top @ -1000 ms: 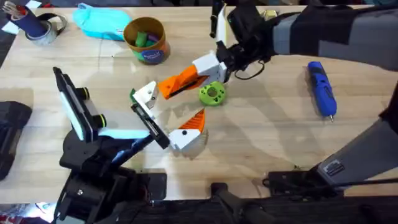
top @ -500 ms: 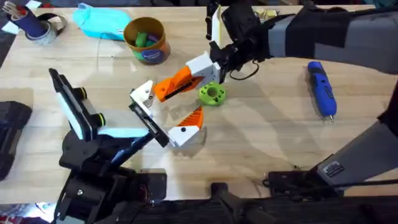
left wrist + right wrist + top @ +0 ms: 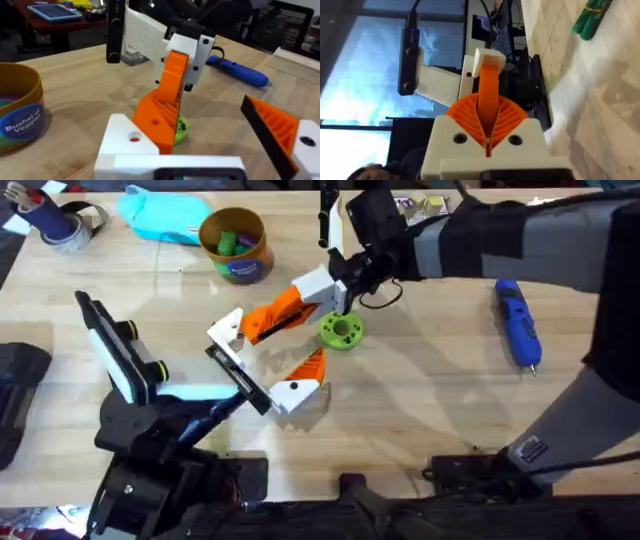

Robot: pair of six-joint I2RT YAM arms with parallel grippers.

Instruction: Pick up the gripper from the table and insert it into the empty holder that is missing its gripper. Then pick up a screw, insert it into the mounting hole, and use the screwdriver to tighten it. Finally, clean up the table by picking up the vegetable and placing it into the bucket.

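Two arms over the tabletop (image 3: 420,410). Overhead: right hand (image 3: 345,280) clamped on the orange part of the gripper (image 3: 285,310), orange tip pointing to 8 o'clock, its end just beside or touching the empty holder (image 3: 228,330); contact cannot be told from above. Holder sits on a black bar (image 3: 238,375) carried by the left arm. Left hand's fingers wide open. Second white mount with a short orange finger (image 3: 300,380) at 5 o'clock of the holder.

Left wrist view adds what overhead lacks: gripper (image 3: 167,100) stands tilted, its lower orange end down against the top of the holder (image 3: 130,142), right by a hole with an orange spot. Green round piece lies behind the gripper's foot. Bucket (image 3: 20,115) label reads "Bushel of Veggies". Screwdriver (image 3: 237,70) lies farther back on the wood.

Right wrist view: gripper (image 3: 487,112) seen beyond the right hand's own white finger mounts, orange blade running away toward the holder (image 3: 487,59).

Overhead: green round piece at 6 o'clock of the right hand, just under its white finger mounts. Bucket (image 3: 234,242) at 11 o'clock of the gripper, coloured pieces inside. Screwdriver (image 3: 518,322) well apart at 3 o'clock. Teal pouch (image 3: 160,215) beside the bucket.
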